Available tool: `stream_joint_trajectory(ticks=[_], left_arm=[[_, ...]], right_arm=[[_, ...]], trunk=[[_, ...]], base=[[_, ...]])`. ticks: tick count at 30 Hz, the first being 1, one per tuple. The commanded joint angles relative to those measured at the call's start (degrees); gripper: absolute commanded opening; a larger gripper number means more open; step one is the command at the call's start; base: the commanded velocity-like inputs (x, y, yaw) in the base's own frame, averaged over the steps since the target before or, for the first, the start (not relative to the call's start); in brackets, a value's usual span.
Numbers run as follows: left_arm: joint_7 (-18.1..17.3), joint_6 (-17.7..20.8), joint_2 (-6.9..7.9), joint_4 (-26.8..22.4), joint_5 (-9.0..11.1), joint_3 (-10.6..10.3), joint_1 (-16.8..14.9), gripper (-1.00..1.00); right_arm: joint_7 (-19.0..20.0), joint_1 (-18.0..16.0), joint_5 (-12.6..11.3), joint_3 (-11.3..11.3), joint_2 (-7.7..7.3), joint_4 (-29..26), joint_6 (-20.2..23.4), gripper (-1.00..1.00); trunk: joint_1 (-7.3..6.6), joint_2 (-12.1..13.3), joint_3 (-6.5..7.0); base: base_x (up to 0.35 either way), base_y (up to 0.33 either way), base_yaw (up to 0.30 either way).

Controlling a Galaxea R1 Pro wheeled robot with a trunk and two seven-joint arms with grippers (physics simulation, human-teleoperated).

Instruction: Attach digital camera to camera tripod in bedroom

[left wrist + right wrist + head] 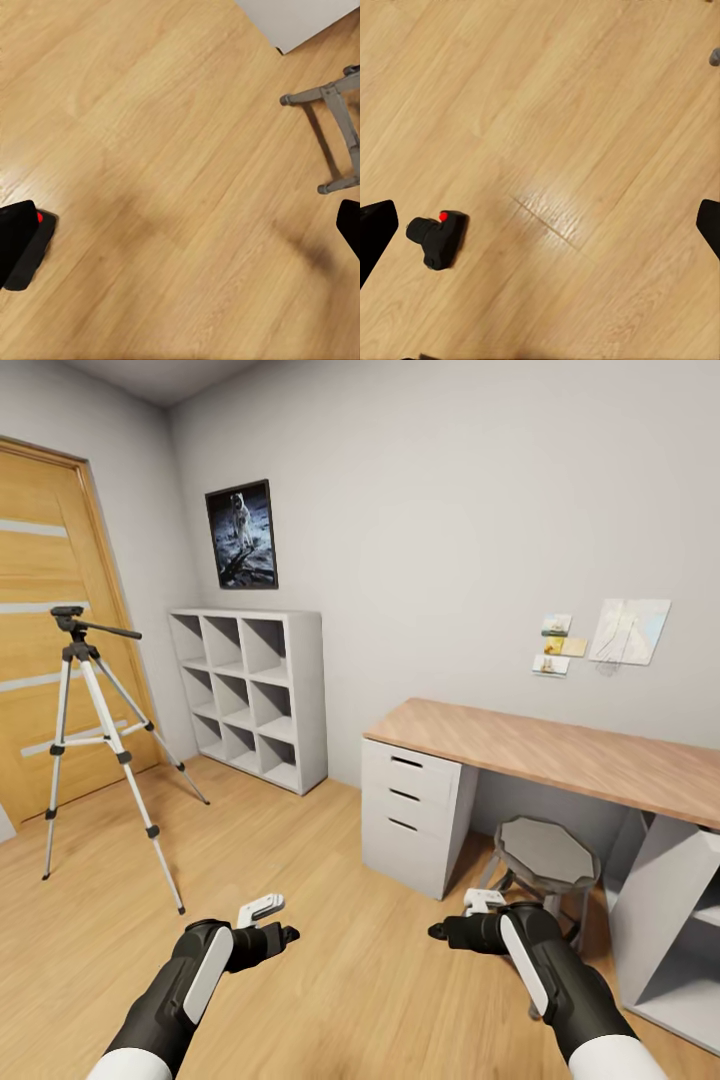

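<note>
We face a bedroom corner where one camera tripod (pixel 95 745) stands on three silver legs before the oak door (pixel 45 620). Beside the tripod sits one white cube shelf unit (pixel 255 695) of nine open cubes, an astronaut poster (pixel 241 534) above it. Farther from the tripod, one wooden desk (pixel 560 745) with three drawers shelters one grey stool (pixel 547 855). Our left gripper (pixel 268 928) and right gripper (pixel 462 925) hover over bare plank floor (pixel 350 960), fingers spread wide and holding nothing. One digital camera (pixel 437 238) lies on the planks in the right wrist view, red dot up; the left wrist view catches its edge (pixel 28 247).
</note>
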Motion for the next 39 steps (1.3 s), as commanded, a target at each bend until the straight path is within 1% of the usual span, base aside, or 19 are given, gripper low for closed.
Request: stream_joint_trajectory(ticks=[1,14,25,26,34,35,36,39], left_arm=[[0.3,0.3,-0.07,-0.1,0.5,0.1,0.0,1.00],[0.3,0.2,-0.12,0.0,0.4,-0.2,0.0,1.00],[0.4,-0.1,-0.12,0.0,0.3,-0.2,0.0,1.00],[0.4,-1.7,-0.13,0.1,0.4,-0.2,0.0,1.00],[0.4,-2.9,0.01,1.0,0.3,-0.3,0.0,1.00],[0.5,-5.3,0.03,2.9,0.3,-0.4,0.0,1.00],[0.5,-6.1,0.04,3.6,0.2,-0.4,0.0,1.00],[0.6,-6.7,0.04,4.0,0.1,-0.4,0.0,1.00]], right_arm=[[-0.3,0.0,-0.4,0.1,0.03,0.0,0.1,1.00],[-0.1,0.0,-0.4,0.0,-0.20,0.3,0.1,1.00],[-0.1,0.0,-0.4,0.0,-0.08,0.3,0.0,1.00],[-0.2,0.0,-0.4,0.1,0.02,0.4,0.1,1.00],[-0.2,0.0,-0.4,0.1,0.00,0.3,0.0,1.00],[-0.2,0.0,-0.3,0.0,-0.08,0.3,0.0,1.00],[-0.2,0.0,-0.3,0.0,-0.12,0.3,-0.1,1.00],[-0.2,0.0,-0.3,0.0,-0.11,0.3,-0.1,1.00]], trunk=[[0.22,-0.4,-0.25],[3.08,-5.7,-2.58],[5.49,-10.1,-4.56],[5.71,-10.5,-4.73],[7.47,-13.7,-6.17],[7.69,-14.1,-6.35],[7.91,-14.5,-6.53],[8.57,-15.7,-7.07]], base=[[0.000,0.000,0.000],[0.000,0.000,0.000],[0.000,0.000,0.000],[0.000,0.000,0.000],[0.000,0.000,0.000],[0.000,0.000,0.000],[0.000,0.000,0.000],[0.000,0.000,0.000]])
